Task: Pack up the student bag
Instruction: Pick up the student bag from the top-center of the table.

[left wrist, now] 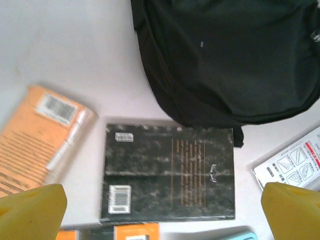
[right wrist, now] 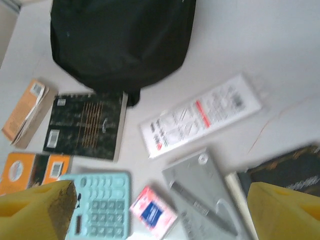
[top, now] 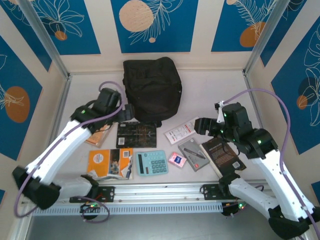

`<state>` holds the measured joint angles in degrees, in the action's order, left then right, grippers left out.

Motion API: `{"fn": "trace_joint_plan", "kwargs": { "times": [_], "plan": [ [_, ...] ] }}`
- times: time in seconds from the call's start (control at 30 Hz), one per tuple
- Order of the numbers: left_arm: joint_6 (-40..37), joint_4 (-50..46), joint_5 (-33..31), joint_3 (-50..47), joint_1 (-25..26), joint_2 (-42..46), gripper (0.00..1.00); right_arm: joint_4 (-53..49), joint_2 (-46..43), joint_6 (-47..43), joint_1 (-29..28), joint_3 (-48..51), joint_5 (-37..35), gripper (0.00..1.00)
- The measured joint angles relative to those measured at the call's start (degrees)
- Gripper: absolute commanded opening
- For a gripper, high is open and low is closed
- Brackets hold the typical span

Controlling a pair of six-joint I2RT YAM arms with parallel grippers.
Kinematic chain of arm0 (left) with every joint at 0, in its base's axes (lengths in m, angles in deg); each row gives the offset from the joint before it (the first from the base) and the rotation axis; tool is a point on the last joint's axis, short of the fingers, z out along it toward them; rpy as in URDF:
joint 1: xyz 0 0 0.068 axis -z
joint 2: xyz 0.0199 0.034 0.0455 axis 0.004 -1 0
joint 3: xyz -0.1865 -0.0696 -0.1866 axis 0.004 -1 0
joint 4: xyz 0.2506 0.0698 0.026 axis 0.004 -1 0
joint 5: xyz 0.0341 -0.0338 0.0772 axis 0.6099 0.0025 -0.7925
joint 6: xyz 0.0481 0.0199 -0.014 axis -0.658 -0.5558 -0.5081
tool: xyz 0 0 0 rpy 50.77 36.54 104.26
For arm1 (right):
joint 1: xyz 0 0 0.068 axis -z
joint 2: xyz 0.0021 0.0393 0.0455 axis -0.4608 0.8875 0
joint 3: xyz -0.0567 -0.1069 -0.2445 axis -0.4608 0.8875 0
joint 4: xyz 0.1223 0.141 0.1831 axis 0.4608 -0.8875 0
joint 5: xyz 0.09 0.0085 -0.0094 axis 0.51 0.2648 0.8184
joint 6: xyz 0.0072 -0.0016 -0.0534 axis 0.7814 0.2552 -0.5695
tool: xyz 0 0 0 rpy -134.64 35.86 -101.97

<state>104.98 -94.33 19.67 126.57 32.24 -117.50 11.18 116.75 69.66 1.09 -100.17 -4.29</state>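
The student bag (top: 152,90) is a big black soft backpack lying at the back middle of the table; it is also in the left wrist view (left wrist: 230,60) and the right wrist view (right wrist: 120,40). My left gripper (top: 127,114) hovers just in front of the bag's left side, over a dark book with gold print (left wrist: 170,172). Its yellow fingertips (left wrist: 30,210) stand wide open with nothing between them. My right gripper (top: 202,125) hangs open over the small items to the bag's right, above a grey case (right wrist: 200,192) and a pink packet (right wrist: 152,210).
In front of the bag lie an orange book (top: 102,136), an orange booklet (top: 110,163), a light blue calculator (top: 151,162), a white packet (top: 181,132) and a dark book (top: 223,154) under the right arm. Walls close in the table on three sides.
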Motion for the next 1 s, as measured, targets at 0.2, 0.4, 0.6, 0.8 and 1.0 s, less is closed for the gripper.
{"fn": "trace_joint_plan", "kwargs": {
  "times": [0.2, 0.4, 0.6, 0.8, 1.0],
  "plan": [
    [15.8, 5.5, 8.1, 3.4, 0.5, -13.8, 0.97, -1.3, 7.6, 7.3, 4.0, 2.3, 7.7, 0.91],
    [32.2, 7.9, 11.0, 7.0, 3.3, -23.1, 0.92, -1.4, 0.1, 16.7, 9.2, 4.4, 7.5, 0.82],
    [43.5, 10.0, 10.9, 7.5, 4.3, -26.9, 0.79, 1.0, -2.6, 23.3, 10.4, 8.0, 10.0, 0.71],
    [44.4, 11.4, 11.0, 12.0, 4.0, -34.6, 0.53, 2.5, -7.2, 26.4, 12.5, 11.4, 12.3, 0.66],
    [41.2, 9.5, 14.3, 19.7, 2.3, -41.1, 0.01, 5.0, -7.8, 26.5, 13.0, 11.9, 14.2, 0.61]
  ]
}}
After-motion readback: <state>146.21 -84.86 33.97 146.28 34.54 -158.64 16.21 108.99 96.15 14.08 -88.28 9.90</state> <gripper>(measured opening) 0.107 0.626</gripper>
